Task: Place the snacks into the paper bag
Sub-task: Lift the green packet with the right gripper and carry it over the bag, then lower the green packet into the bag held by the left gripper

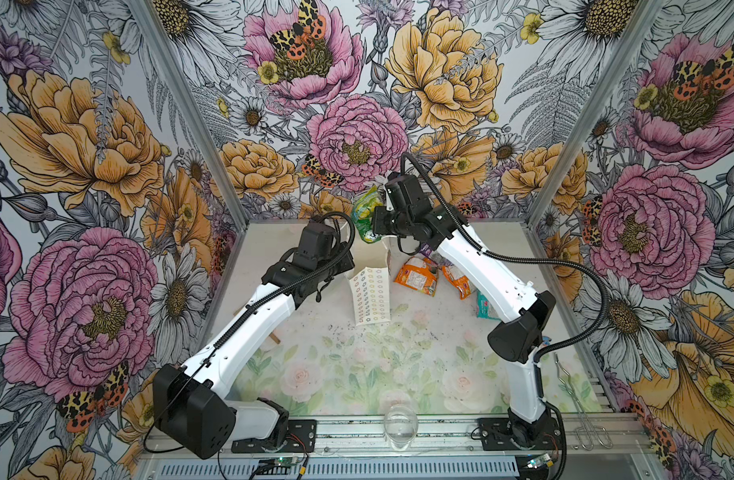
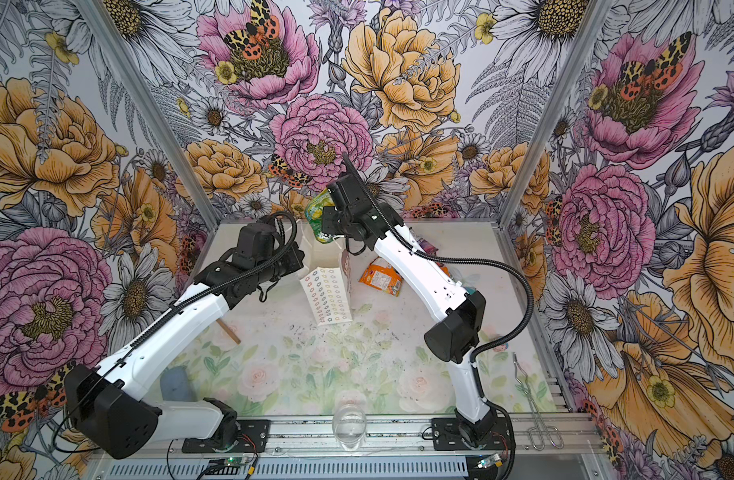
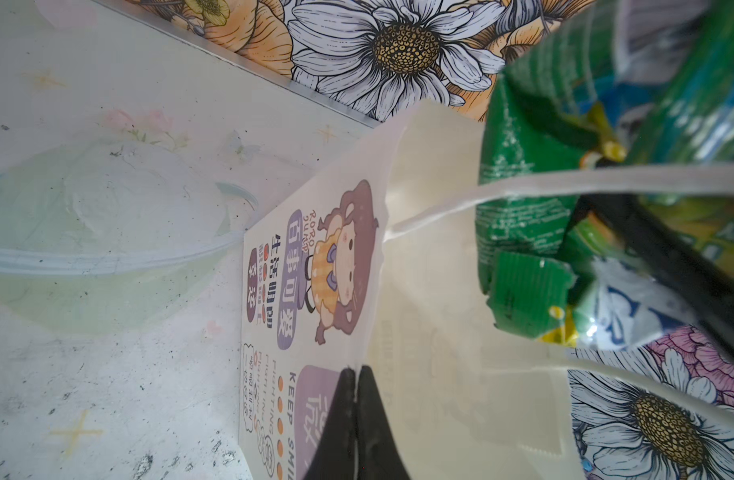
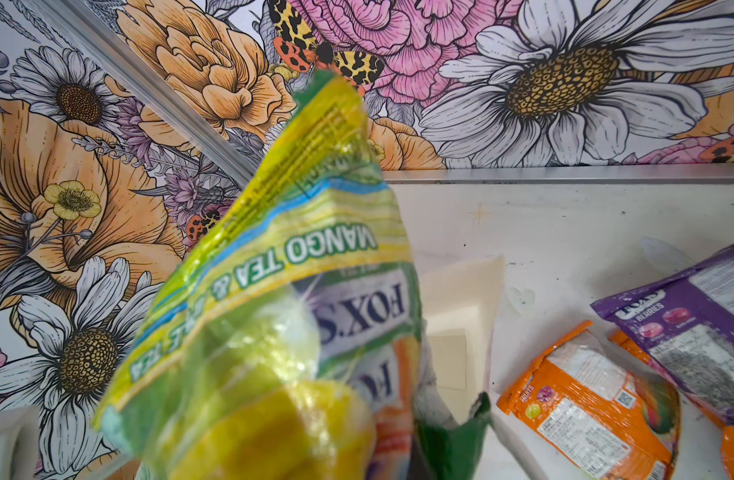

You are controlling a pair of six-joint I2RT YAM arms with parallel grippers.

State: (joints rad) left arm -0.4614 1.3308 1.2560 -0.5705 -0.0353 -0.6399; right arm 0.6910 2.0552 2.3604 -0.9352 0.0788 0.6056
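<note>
Currently the paper bag (image 1: pixel 371 297), far of centre, is pinched at its rim by the left gripper (image 3: pixel 357 376); the green-yellow FOX'S packet (image 4: pixel 273 311), clamped by the right gripper (image 1: pixel 376 222) above, should be centred over the mouth before release.

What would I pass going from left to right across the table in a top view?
Wooden stick → paper bag → orange packet → second orange packet → teal packet → metal tongs.
</note>
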